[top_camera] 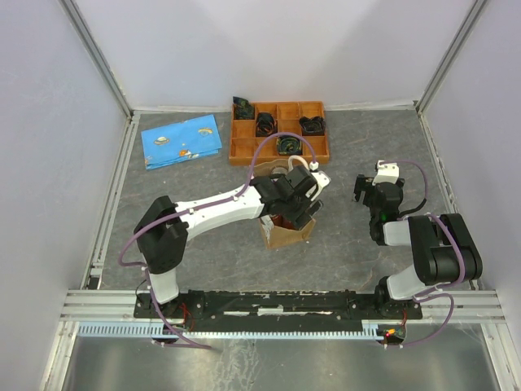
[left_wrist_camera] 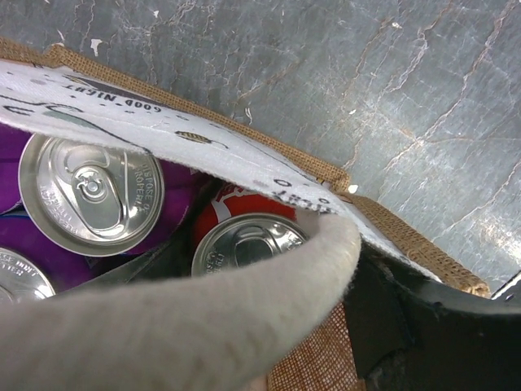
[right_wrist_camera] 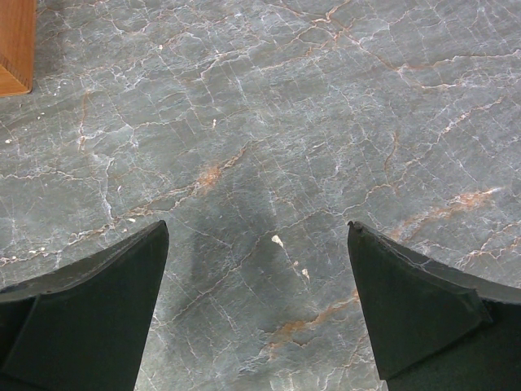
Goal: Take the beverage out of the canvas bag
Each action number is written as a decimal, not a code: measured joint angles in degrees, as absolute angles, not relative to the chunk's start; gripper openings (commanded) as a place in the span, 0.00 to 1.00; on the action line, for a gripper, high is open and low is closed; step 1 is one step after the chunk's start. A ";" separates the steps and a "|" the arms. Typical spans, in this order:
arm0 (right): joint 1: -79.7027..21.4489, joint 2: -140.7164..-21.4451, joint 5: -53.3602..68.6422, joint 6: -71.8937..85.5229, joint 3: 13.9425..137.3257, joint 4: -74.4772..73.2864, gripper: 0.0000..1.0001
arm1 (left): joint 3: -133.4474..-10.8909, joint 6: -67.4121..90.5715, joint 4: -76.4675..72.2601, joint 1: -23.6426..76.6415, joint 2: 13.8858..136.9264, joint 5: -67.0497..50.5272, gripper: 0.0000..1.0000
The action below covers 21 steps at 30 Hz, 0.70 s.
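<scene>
Table [top_camera: 203,252] carrying canvas bag [top_camera: 286,235] at centre. Left gripper [top_camera: 295,202] reaching into bag's mouth; fingers mostly open. Right gripper [right_wrist_camera: 256,232] hovering at bag's 3 o'clock, fingers spread wide over table. White panel [left_wrist_camera: 163,114] reading "GOOD-NIGHT". Inside, purple can [left_wrist_camera: 91,194] standing at 9 o'clock of red can [left_wrist_camera: 244,236]; lid lettering unreadable.

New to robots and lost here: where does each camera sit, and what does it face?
Top external: above, behind the bases, looking down on the grey marbled table, left arm, right arm, small tan canvas bag.
Left wrist: on left arm, looking into that bag at silver-topped drink cans; one black finger shows.
Right wrist: looks down at table between open right gripper.
Shared: bag, top and left.
</scene>
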<state>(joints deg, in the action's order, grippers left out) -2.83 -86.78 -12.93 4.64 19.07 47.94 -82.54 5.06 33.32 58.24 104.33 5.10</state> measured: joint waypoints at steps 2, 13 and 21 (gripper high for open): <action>-2.83 -86.78 -12.93 4.64 19.07 47.94 0.99 | -82.50 5.06 33.32 58.22 104.33 5.10 0.73; -2.83 -86.78 -12.93 4.64 19.07 47.94 0.99 | -82.32 5.41 33.10 58.22 104.36 5.26 0.03; -2.83 -86.78 -12.93 4.64 19.07 47.94 0.99 | -83.20 5.32 34.41 58.24 104.31 5.96 0.03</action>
